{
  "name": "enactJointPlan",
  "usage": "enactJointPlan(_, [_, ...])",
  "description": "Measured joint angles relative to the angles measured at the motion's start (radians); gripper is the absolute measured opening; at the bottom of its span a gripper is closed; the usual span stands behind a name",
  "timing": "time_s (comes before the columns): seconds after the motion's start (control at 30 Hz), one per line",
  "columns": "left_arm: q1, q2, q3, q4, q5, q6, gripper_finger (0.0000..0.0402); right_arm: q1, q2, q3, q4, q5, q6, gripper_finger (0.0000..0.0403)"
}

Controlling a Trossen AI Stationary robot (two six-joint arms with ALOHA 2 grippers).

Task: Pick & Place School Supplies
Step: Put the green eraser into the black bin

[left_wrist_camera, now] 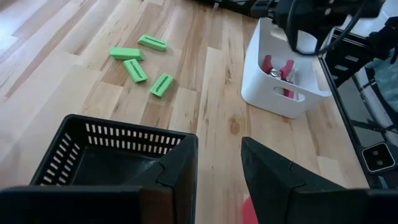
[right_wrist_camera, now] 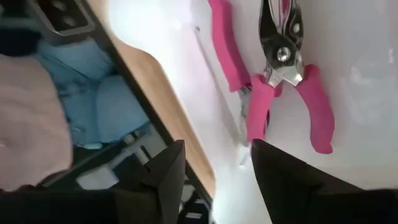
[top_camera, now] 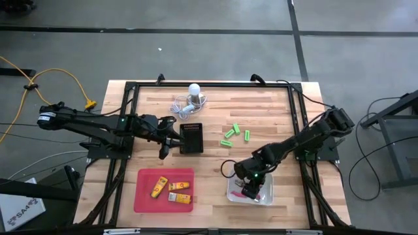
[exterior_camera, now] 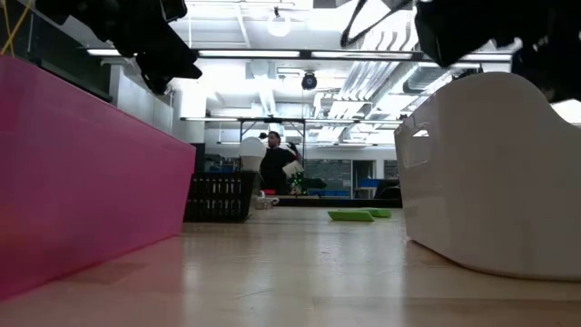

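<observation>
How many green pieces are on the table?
4 green pieces, by the left wrist view, lie loose in a cluster on the bare wood between the black basket and the white bin. None appears hidden.

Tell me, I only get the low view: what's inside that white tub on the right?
Observer: A pink-handled tool lies in the white tub, and the right hand hovers open over it.
Visitor: And the pink wall on my left?
Observer: That's the side of a pink tray holding three yellow-orange pieces.
Visitor: How many green bits are out there?
Observer: Four green pieces, loose on the table. The left hand waits open by the black box.
</observation>
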Motion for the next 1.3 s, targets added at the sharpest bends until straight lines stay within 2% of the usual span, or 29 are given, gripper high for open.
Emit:
enactJointPlan(0.23, [0.000, 0.000, 0.000, 0.000, 0.000, 0.000, 0.0127, -0.012, -0.093, 0.000, -0.002, 0.031, 0.020, 0.0174])
enactJointPlan(0.5, [0.000, 0.000, 0.000, 0.000, -0.001, 0.000, 0.0127, -0.097, -0.139, 0.000, -0.022, 0.079, -0.104, 0.0174])
enactJointPlan(0.93, [0.000, 0.000, 0.000, 0.000, -0.003, 0.001, 0.0127, -0.367, -0.138, 0.000, -0.063, 0.158, -0.531, 0.0174])
enactJointPlan(1.17, [0.000, 0.000, 0.000, 0.000, -0.003, 0.001, 0.0127, -0.472, -0.137, 0.000, -0.055, 0.398, -0.846, 0.0174])
enactJointPlan(1.3, [0.000, 0.000, 0.000, -0.006, -0.003, 0.001, 0.0127, -0.513, -0.136, 0.000, -0.046, 0.421, -0.909, 0.0174])
